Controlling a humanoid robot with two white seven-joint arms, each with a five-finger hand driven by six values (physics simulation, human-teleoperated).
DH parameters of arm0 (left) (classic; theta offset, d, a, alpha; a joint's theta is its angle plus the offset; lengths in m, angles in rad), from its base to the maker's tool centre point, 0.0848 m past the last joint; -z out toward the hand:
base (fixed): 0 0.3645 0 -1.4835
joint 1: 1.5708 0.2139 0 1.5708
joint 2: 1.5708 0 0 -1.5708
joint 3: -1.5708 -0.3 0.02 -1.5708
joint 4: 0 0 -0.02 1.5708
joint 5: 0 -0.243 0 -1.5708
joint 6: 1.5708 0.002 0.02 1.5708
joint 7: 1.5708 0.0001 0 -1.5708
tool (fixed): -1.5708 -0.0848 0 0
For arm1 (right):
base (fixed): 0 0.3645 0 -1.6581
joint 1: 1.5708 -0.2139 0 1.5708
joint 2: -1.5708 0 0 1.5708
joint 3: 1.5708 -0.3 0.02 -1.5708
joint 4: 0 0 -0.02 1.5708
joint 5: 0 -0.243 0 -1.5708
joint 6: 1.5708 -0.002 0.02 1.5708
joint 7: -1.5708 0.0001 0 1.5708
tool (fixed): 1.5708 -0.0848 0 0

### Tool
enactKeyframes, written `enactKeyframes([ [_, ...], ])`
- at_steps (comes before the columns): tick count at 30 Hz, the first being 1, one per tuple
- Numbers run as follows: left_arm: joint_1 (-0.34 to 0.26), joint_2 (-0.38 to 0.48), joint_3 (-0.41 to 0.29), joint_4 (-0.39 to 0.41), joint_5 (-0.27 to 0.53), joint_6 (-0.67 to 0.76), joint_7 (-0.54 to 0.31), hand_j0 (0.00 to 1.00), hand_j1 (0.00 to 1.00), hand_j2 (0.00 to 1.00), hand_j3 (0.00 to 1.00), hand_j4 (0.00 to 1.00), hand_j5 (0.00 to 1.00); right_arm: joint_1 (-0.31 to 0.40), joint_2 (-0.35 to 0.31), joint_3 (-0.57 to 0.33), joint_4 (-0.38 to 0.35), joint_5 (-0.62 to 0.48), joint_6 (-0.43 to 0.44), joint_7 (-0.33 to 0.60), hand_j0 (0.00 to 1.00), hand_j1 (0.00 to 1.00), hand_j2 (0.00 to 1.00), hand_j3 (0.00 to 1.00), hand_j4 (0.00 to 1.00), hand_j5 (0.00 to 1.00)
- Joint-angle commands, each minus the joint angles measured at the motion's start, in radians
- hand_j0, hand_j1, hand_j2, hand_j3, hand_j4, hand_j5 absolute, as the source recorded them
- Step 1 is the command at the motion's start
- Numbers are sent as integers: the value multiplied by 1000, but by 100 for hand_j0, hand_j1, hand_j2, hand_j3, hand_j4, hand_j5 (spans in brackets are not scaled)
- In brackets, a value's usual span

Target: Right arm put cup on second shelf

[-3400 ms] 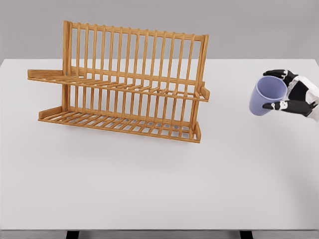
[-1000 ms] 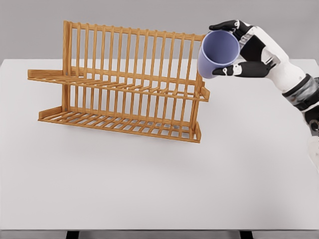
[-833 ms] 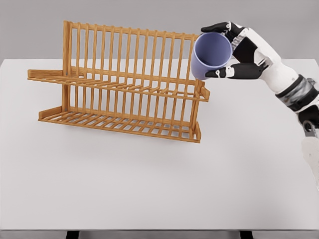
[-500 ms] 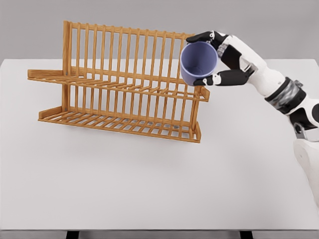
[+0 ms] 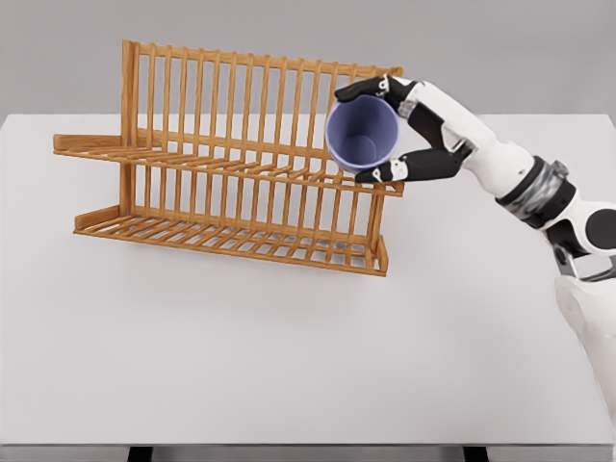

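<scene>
Right hand point(image 5: 409, 130), fingers point(image 5: 380, 174) clamped on tilted purple cup point(image 5: 361, 135), at wooden rack's point(image 5: 231, 164) upper shelf

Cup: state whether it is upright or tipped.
Tipped. The cup, held by the right hand, shows its open mouth and inside toward the camera.

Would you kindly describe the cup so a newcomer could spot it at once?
Find the wooden rack on the white table. At its right end, over the upper shelf, the right hand holds the cup, tilted with its mouth towards the camera. It is the only lilac, round thing among wooden slats.
</scene>
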Motion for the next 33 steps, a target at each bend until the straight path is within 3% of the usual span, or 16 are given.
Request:
enactKeyframes([
  [1, 0, 0, 0, 0, 0, 1, 0, 100, 100, 100, 100, 100, 100, 0, -2, 5, -2, 10, -5, 0, 68, 68, 68, 68, 68, 68],
  [5, 0, 0, 1, 0, 0, -1, 0, 100, 100, 100, 100, 100, 100, 2, -2, 4, -2, 10, -22, 0, 70, 70, 70, 70, 70, 70],
  [6, -2, 0, 0, 0, -1, 1, 0, 100, 100, 100, 100, 100, 100, 6, -3, 4, -2, 10, -25, 0, 74, 74, 74, 74, 74, 74],
  [8, -2, 0, 0, 0, 0, 1, 0, 100, 100, 100, 100, 100, 100, 11, -11, 4, -4, 7, -25, 0, 93, 93, 93, 93, 93, 93],
  [10, 0, 0, 1, 0, 0, 1, 0, 100, 100, 100, 100, 100, 100, 12, -12, 4, -4, 2, -25, 0, 99, 99, 99, 99, 99, 99],
  [24, 0, 0, 0, 0, 0, 1, 0, 100, 100, 100, 100, 100, 100, 15, -34, -6, -54, -10, -19, 0, 99, 99, 99, 99, 99, 99],
  [26, 0, 0, 0, 0, 0, 1, 0, 100, 100, 100, 100, 100, 100, 15, -58, -7, -62, -62, -19, 0, 99, 99, 99, 99, 99, 99],
  [27, 0, 0, 0, 0, 0, 1, 0, 100, 100, 100, 100, 100, 100, 23, -104, -9, -63, -129, -23, 0, 99, 99, 99, 99, 99, 99],
  [33, 0, 0, 0, 0, 0, -1, 0, 100, 100, 100, 100, 100, 100, 69, -189, -49, -65, -232, -25, 0, 100, 100, 100, 100, 100, 100],
])
